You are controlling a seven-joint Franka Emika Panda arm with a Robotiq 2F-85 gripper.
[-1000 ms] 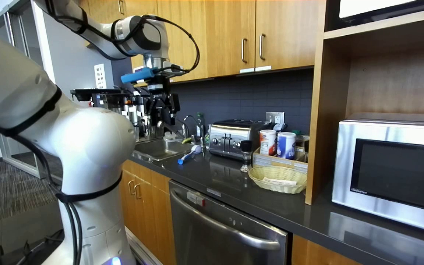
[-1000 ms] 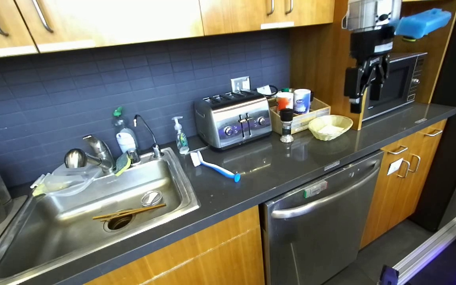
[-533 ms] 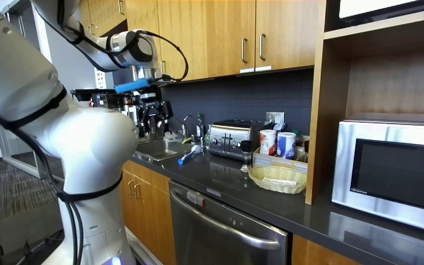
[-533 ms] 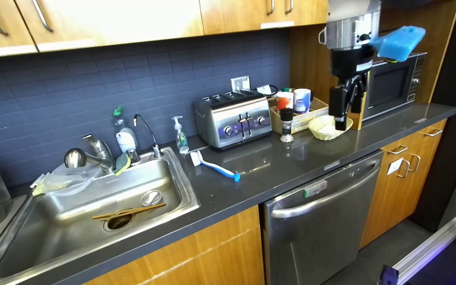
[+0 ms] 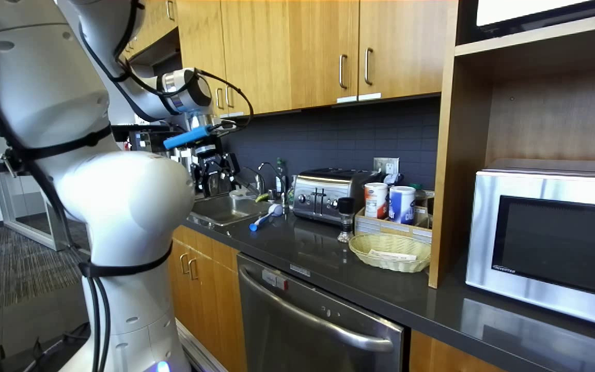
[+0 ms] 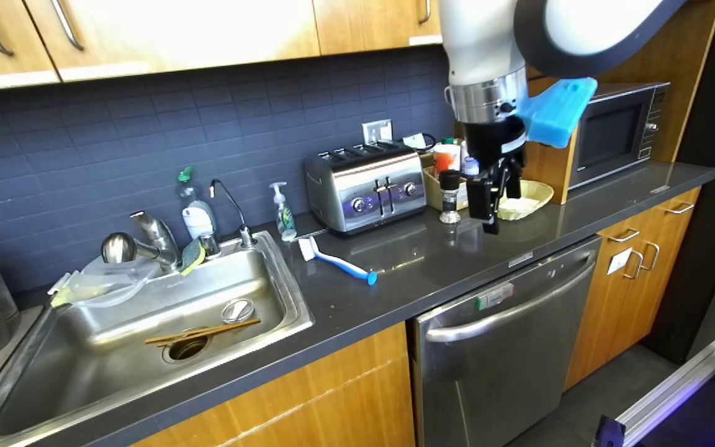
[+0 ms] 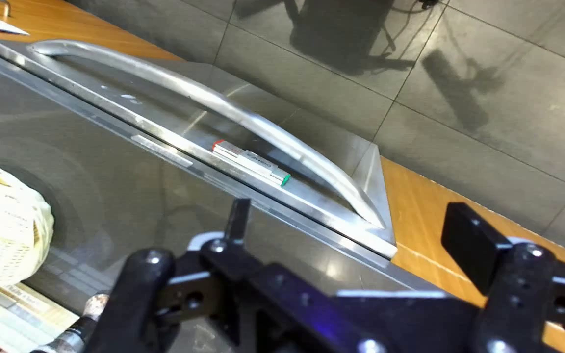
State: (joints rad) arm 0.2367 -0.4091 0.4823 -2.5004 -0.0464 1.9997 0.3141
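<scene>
My gripper (image 6: 499,208) hangs over the dark counter, open, with nothing between its fingers. In the wrist view the gripper (image 7: 351,226) has its jaws wide apart, with the counter's front edge and the dishwasher top showing beyond them. A pale woven basket (image 7: 43,220) lies off to the left there, holding white papers. Below it the pepper grinder (image 7: 69,339) is partly cut off by the frame. In an exterior view the gripper covers part of the basket (image 6: 522,213) and stands just right of the upright grinder (image 6: 449,202). No contact with either is visible.
A steel toaster (image 6: 376,192) stands at the back. A blue-and-white brush (image 6: 345,266) lies beside the sink (image 6: 298,307), which holds sticks near its drain. The crate (image 5: 375,226) carries two canisters. A dishwasher handle (image 7: 263,128) juts out; the microwave (image 5: 550,227) stands beyond the wooden panel.
The arm has come down, bringing the gripper lower, nearer the grinder. Its jaws have stayed open. The counter objects have not moved.
</scene>
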